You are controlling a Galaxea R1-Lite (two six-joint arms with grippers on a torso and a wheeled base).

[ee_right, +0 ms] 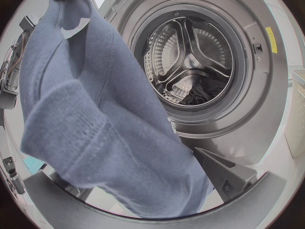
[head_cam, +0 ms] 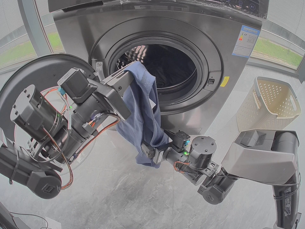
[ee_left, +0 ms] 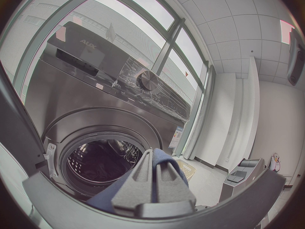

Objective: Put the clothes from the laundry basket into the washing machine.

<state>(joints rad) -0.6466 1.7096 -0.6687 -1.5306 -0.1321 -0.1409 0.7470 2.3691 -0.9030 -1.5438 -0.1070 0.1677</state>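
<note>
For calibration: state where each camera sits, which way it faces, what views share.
Head view: high, looking down at the grey front-loading washing machine and beige perforated plastic basket; shows left gripper, right gripper.
Left wrist view: behind left gripper, tilted up at machine and ceiling.
Right wrist view: low, facing the drum; right gripper's edge.
All share the blue knit garment and drum.

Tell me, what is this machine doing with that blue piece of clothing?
The robot holds a blue garment hanging between its two arms, right in front of the open washing machine. The left arm's jaws pinch its top end by the door opening; the right arm's jaws are wide open around its lower end. Some dark clothing already lies in the drum. The laundry basket sits on the floor beside the machine.
</note>
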